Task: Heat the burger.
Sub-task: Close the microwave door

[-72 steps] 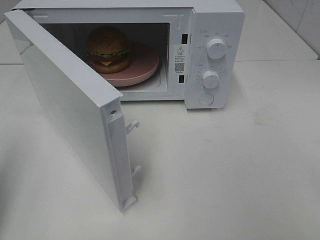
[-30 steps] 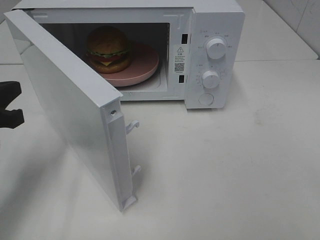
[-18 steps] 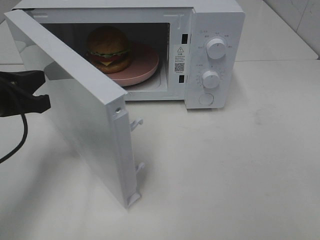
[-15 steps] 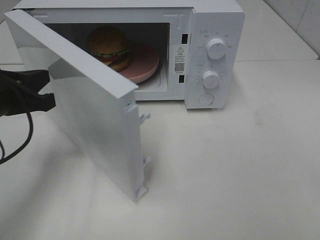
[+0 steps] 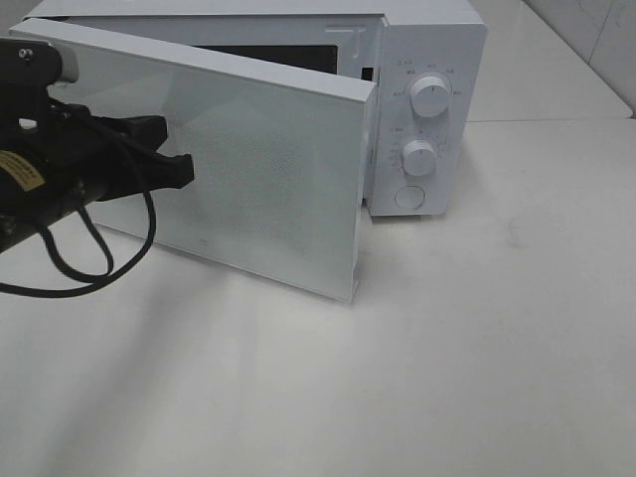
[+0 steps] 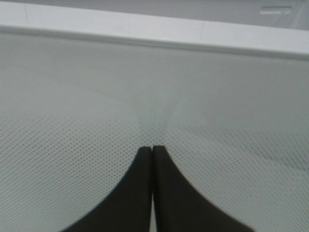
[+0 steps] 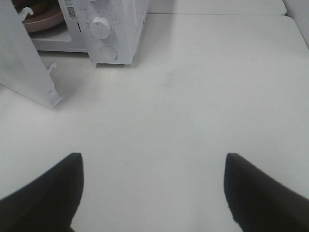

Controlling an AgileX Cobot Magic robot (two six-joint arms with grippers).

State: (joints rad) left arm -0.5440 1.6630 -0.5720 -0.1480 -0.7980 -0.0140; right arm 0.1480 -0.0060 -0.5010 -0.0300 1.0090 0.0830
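Left end effector [image 5: 184, 169], its fingers pressed together with nothing between them, touches its tips to the dotted outer face of the microwave door [image 5: 268, 179]. Right end effector [image 7: 152, 162] hangs with its fingers wide apart, holding nothing, over the white table [image 5: 447, 348]. At the table's far edge stands the white microwave [image 5: 427, 60]. Its door is ajar, angled close to the front. Inside, a pink plate [image 7: 46, 21] carries the burger [image 7: 38, 5], of which only a sliver shows, in the right wrist view. Two knobs [image 5: 429, 96] sit on the panel.
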